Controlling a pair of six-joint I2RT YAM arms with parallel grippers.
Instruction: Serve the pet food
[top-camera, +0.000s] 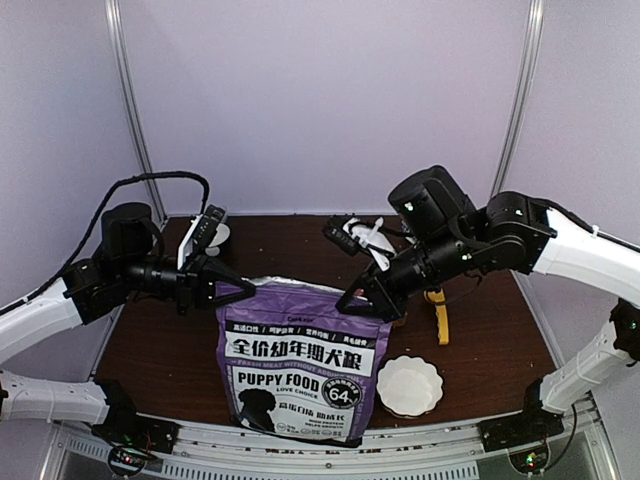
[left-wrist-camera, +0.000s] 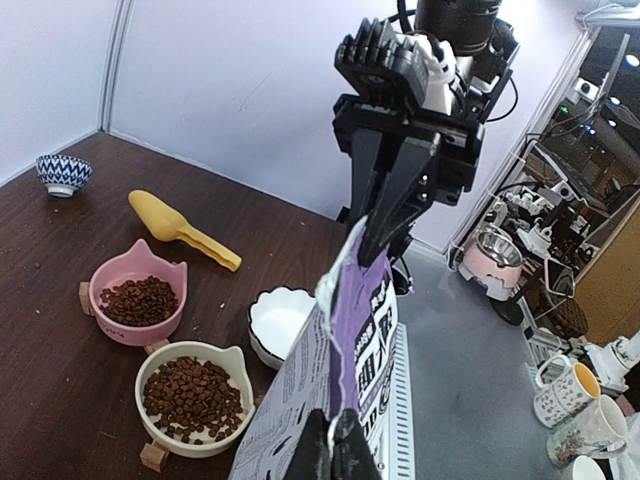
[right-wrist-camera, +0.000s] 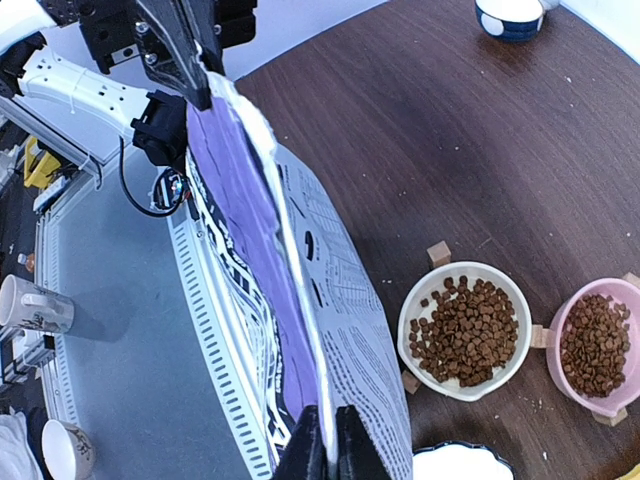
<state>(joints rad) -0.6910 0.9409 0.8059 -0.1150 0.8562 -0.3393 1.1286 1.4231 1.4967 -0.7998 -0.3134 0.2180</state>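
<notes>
Kibble (left-wrist-camera: 193, 395) lies in a cream bowl (left-wrist-camera: 190, 347) and a pink bowl (left-wrist-camera: 135, 335) on the table (left-wrist-camera: 40, 380), just far of the purple bag (top-camera: 305, 360), below both jaws. We log left gripper (top-camera: 238, 291) and right gripper (top-camera: 355, 298) each pinching a top corner of the bag; arms reach inward, facing each other.
</notes>
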